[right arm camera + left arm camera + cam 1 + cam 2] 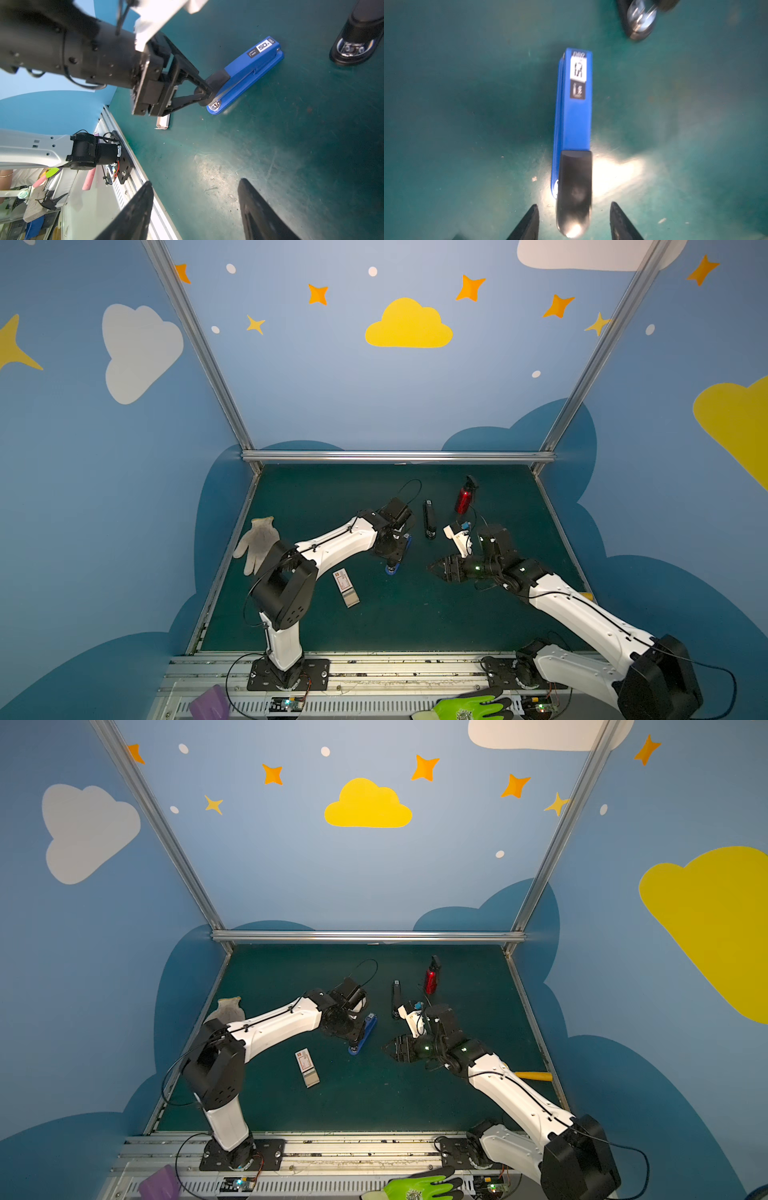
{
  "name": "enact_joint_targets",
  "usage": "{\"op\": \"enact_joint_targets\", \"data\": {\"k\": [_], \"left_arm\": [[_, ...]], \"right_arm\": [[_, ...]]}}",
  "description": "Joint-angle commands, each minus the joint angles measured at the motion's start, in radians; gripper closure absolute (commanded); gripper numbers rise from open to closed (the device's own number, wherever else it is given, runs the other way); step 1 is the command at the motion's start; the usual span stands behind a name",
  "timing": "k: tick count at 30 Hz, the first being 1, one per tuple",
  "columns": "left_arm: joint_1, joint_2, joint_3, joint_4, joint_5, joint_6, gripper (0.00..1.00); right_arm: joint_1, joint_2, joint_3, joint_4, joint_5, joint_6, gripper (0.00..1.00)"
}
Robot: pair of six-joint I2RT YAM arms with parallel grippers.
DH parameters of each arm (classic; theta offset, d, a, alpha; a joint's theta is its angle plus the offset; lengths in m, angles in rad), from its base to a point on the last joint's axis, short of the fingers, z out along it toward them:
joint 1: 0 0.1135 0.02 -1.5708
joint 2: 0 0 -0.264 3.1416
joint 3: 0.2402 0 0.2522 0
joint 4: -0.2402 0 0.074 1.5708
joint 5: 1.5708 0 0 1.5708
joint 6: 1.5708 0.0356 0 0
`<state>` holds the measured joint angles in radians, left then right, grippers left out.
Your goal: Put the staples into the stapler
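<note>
The stapler [401, 558] [365, 1031] is blue with a black front cap and lies flat on the green mat near the middle. My left gripper [390, 564] [353, 1043] [573, 204] points down over that black cap, open, with a gap on each side of the cap [574, 187]. The right wrist view shows its fingertips [205, 91] at the stapler's [249, 68] front end. The staples [345, 587] [306, 1067], a white box with its tan tray slid partly out, lie left of the stapler. My right gripper [430, 568] [384, 1048] [195, 181] is open and empty, right of the stapler.
A black stapler [429, 518] [396, 998] [641, 18] and a red spray bottle [464, 497] stand behind the blue one. A white glove [257, 541] lies at the mat's left edge and a yellow object [534, 1076] at its right edge. A green glove [469, 707] rests on the front rail.
</note>
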<state>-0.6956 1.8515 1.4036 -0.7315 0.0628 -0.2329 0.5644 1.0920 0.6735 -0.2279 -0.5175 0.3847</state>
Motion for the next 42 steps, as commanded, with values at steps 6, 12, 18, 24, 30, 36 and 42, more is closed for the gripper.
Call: {"op": "enact_joint_targets", "data": {"k": [6,12,18,24,30,36,42], "left_arm": [[-0.003,0.101,0.115,-0.17,-0.032,0.046,0.55],[-0.021,0.153,0.157,-0.205,-0.017,0.053,0.72],[-0.022,0.181,0.139,-0.2,-0.005,0.044,0.84],[-0.025,0.202,0.121,-0.18,0.022,0.037,0.89],[-0.026,0.216,0.113,-0.167,0.045,0.027,0.93],[-0.01,0.181,0.115,-0.138,0.037,-0.014,0.94],[0.048,0.183,0.165,-0.103,0.041,-0.077,0.96]], "right_arm": [[-0.004,-0.022,-0.026,-0.03,0.004,-0.009,0.36],[-0.008,-0.017,-0.035,-0.027,0.018,-0.005,0.36],[-0.013,-0.02,-0.044,-0.028,0.037,0.005,0.36],[-0.02,-0.029,-0.048,-0.031,0.04,0.011,0.36],[-0.023,-0.042,-0.052,-0.033,0.047,0.016,0.36],[-0.026,-0.058,-0.059,-0.034,0.06,0.02,0.36],[-0.035,-0.086,-0.071,-0.037,0.094,0.031,0.36]]}}
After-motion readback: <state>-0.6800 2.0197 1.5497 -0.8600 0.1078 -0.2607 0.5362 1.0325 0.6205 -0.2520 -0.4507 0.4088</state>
